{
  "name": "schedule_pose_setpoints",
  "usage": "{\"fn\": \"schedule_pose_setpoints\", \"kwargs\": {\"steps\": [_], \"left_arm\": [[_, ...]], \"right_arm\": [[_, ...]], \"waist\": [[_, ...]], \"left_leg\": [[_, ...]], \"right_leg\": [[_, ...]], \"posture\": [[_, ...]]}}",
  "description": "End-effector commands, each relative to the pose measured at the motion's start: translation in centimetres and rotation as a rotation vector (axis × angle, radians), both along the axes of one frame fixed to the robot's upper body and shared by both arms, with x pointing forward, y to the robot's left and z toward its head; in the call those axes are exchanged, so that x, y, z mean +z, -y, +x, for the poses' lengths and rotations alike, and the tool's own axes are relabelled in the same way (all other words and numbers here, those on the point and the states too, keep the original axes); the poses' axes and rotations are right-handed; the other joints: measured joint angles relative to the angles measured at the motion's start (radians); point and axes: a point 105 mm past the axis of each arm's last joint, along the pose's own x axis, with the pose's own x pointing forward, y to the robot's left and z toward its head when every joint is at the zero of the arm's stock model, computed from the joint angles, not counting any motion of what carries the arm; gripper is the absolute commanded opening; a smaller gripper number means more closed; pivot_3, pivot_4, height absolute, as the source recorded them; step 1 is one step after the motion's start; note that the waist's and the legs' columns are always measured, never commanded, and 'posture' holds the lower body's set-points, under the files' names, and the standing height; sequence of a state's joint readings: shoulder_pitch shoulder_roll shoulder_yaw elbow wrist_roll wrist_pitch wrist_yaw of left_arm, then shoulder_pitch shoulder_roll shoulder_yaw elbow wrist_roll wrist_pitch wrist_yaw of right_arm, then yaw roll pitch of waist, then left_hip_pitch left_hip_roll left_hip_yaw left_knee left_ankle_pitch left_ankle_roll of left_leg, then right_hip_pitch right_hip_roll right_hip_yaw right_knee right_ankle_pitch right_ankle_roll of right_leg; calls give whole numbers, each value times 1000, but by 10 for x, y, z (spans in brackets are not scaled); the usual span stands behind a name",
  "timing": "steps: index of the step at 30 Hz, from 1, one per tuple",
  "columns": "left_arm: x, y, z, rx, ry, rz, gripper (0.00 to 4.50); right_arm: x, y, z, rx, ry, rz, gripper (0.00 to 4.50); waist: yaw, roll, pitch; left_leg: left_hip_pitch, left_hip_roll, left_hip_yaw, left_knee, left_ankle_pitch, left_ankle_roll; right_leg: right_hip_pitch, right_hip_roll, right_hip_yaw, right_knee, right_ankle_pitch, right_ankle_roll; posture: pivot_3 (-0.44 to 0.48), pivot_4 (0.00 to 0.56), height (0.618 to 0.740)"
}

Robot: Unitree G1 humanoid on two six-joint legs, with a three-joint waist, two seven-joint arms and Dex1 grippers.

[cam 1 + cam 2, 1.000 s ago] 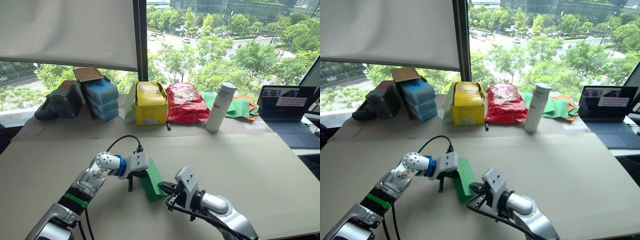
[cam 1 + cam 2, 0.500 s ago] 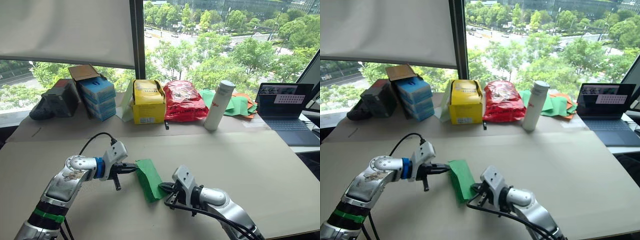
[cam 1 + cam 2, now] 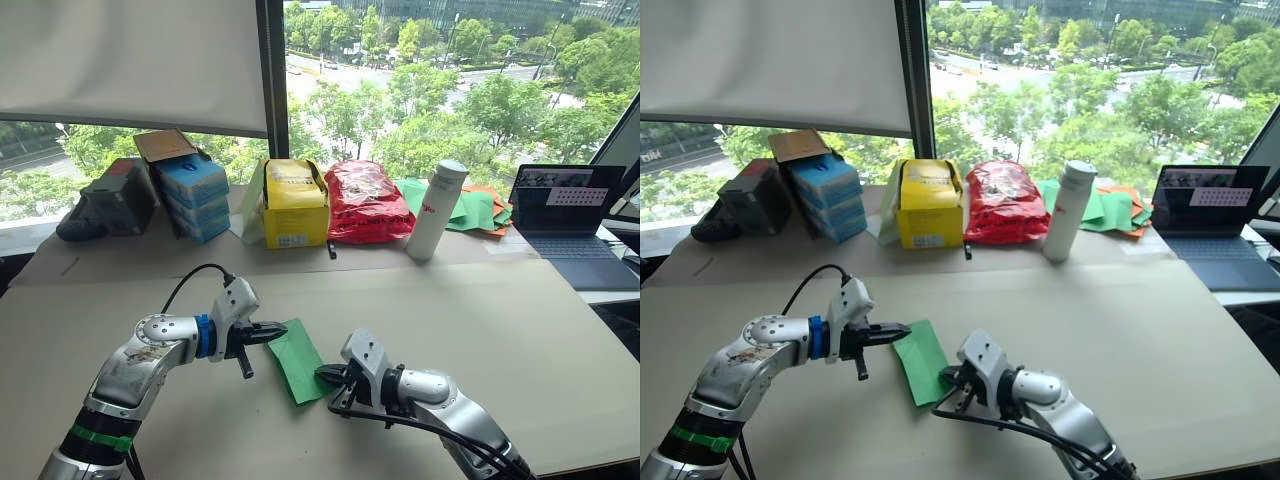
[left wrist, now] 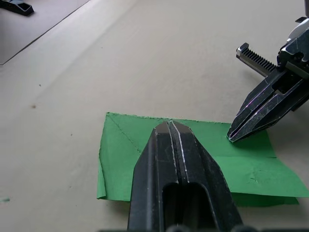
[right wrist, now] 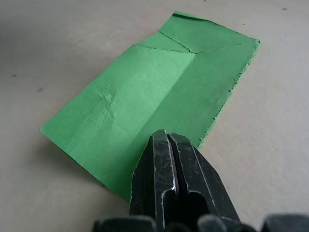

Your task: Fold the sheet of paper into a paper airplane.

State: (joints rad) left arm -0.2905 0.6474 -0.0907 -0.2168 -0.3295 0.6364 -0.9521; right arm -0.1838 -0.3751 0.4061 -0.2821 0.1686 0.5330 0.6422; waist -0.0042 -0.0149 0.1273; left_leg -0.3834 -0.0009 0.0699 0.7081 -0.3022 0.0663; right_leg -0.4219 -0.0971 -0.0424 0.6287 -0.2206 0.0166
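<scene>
The sheet of paper (image 3: 297,358) is bright green, folded into a narrow creased strip, and lies flat on the beige table (image 3: 480,320) between my two arms. My left gripper (image 3: 283,330) is shut, its tip held above the strip's far left edge; the left wrist view shows the tip (image 4: 170,124) over the paper (image 4: 120,159). My right gripper (image 3: 322,373) is also shut, its tip touching the strip's near right edge. In the right wrist view it (image 5: 166,135) lies over the paper (image 5: 145,82). Nothing shows between either pair of fingers.
Along the back by the window stand a black case (image 3: 110,200), blue boxes (image 3: 195,195), a yellow box (image 3: 295,205), a red bag (image 3: 368,203), a white bottle (image 3: 436,212), a pile of green and orange sheets (image 3: 480,212) and a laptop (image 3: 570,215).
The paper, raised on edge a second ago, now lies flat. My left gripper rose up off the paper. The right gripper barely moved.
</scene>
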Motion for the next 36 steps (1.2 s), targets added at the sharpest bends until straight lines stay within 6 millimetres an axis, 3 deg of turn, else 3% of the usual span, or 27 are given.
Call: {"fn": "schedule_pose_setpoints", "kwargs": {"steps": [1,11,18,36], "left_arm": [[-24,9,-5,2,-18,16,0],[-62,2,-11,52,-96,82,0],[-62,1,-12,41,-89,99,0],[-58,1,-19,36,-77,113,0]], "right_arm": [[-17,7,0,-23,-56,-58,14],[1,1,13,2,10,-53,14],[-10,-3,36,0,14,-164,14],[0,-30,89,-69,54,-176,14]], "waist": [[0,0,0],[2,0,0],[-2,0,0],[-18,2,-1]], "left_leg": [[0,0,0,0,0,0],[3,-1,0,-4,0,-1],[5,-1,-1,-6,1,-2],[11,-1,0,-15,4,-7]], "right_leg": [[0,-1,0,0,0,0],[0,-8,-1,0,0,-1],[1,-9,-2,0,0,-2],[1,-10,-1,0,0,-5]], "posture": [[0,150,740],[0,150,740],[0,150,740],[0,150,740]]}}
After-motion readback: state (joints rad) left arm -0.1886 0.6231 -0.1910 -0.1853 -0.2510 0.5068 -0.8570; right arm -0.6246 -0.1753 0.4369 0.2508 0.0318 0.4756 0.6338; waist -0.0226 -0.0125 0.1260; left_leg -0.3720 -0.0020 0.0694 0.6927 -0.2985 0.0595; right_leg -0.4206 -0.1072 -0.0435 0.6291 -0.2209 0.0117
